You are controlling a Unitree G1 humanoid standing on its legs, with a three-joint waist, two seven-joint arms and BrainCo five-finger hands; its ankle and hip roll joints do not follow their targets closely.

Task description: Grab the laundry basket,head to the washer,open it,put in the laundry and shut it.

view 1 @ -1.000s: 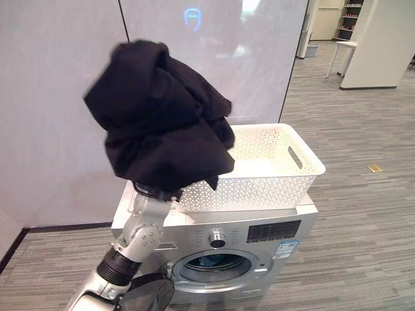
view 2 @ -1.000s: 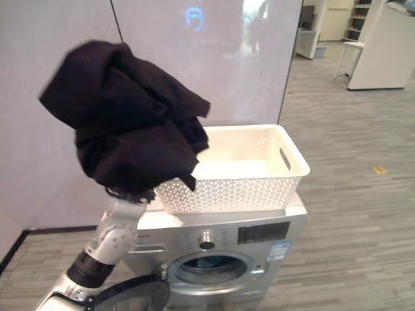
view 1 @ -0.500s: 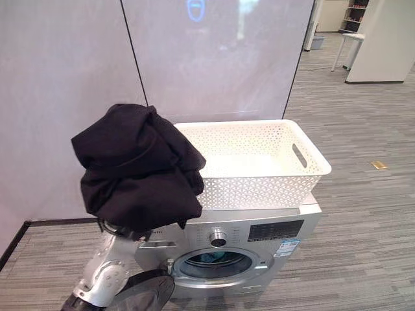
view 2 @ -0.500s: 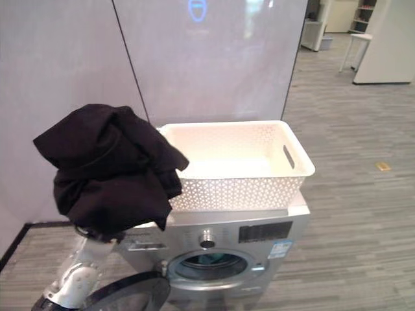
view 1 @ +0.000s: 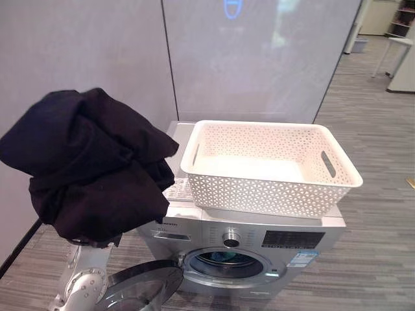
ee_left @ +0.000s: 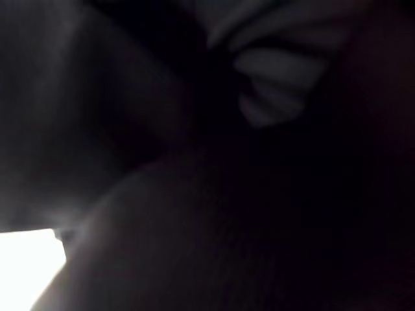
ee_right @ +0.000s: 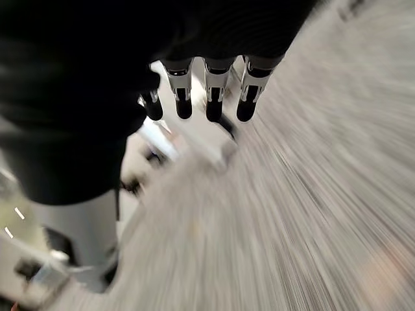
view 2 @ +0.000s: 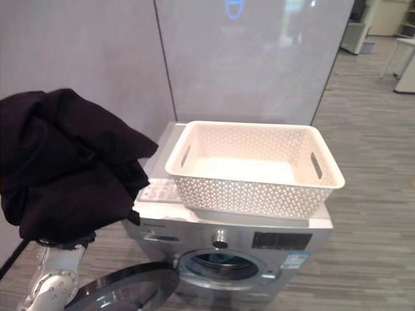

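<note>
One bundle of black laundry (view 1: pixel 91 165) covers the left hand, hiding its fingers, so their grip cannot be told. Beside it to the right, the white basket (view 1: pixel 272 165) sits on the washer (view 1: pixel 259 236), whose door (view 1: pixel 139 288) hangs open below. Right hand (ee_right: pixel 207 84) fingers are straight, holding nothing.
</note>
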